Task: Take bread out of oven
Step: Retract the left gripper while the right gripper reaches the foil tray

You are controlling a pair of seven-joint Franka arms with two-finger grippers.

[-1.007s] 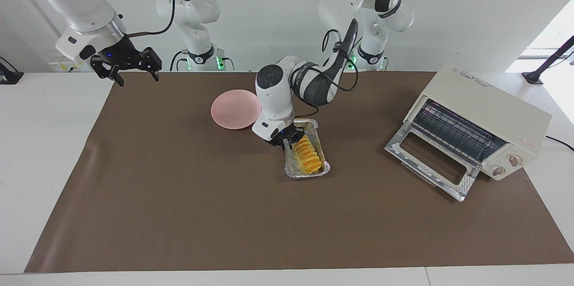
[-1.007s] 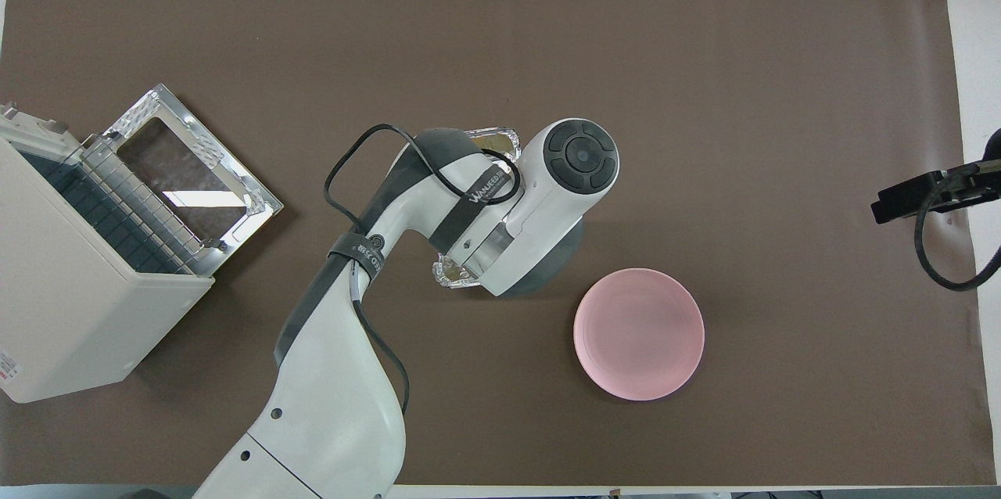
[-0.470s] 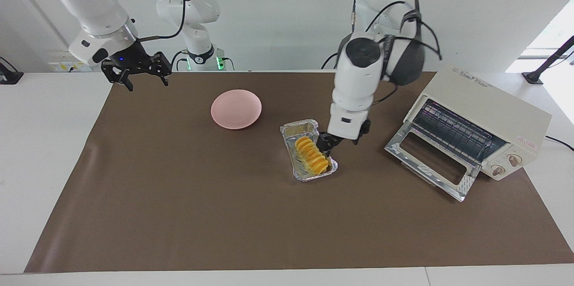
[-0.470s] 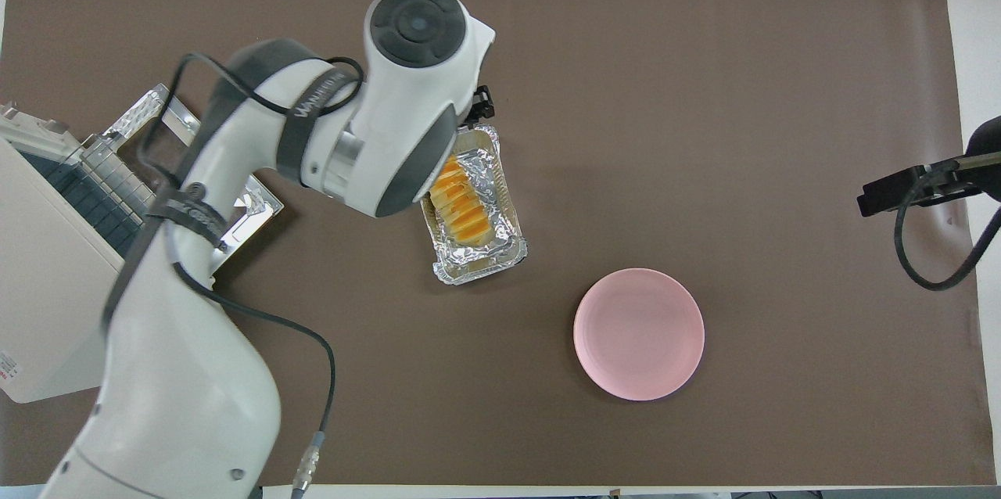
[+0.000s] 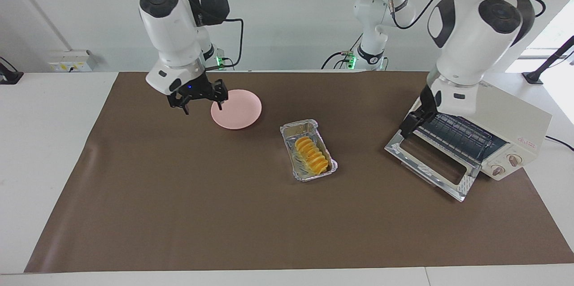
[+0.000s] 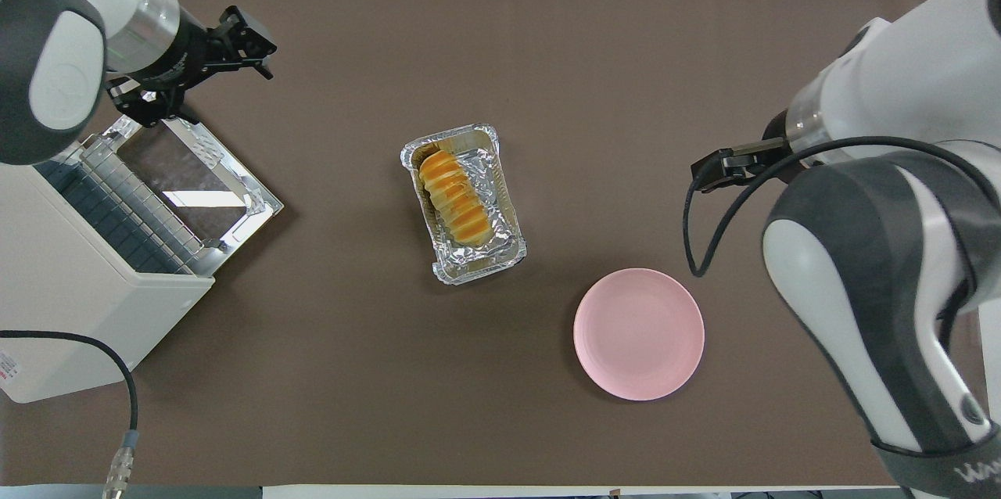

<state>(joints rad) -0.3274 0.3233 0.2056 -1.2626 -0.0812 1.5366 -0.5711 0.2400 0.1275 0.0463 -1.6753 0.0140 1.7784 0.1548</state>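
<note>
The bread point(image 5: 310, 157) is a golden ridged loaf lying in a crinkled silver foil tray point(image 5: 299, 125) on the brown mat mid-table; it also shows in the overhead view point(image 6: 455, 198). No gripper touches it. The cream-white oven point(image 5: 493, 102) stands at the left arm's end with its glass door point(image 5: 426, 162) dropped open and its wire rack bare. My left gripper point(image 5: 411, 123) hangs open and empty over the door's hinge edge, also in the overhead view point(image 6: 207, 88). My right gripper point(image 5: 202, 106) is open and empty, raised just beside the pink plate point(image 5: 236, 109).
The pink plate point(image 6: 639, 333) is bare and lies nearer the robots than the foil tray point(image 6: 477, 264), toward the right arm's end. The oven's open door point(image 6: 195, 170) juts out over the mat. The brown mat point(image 5: 179, 196) covers most of the table.
My left gripper left the foil tray and swung over to the oven's open door. My right gripper moved from the table's end in toward the pink plate. The tray had been shifted slightly.
</note>
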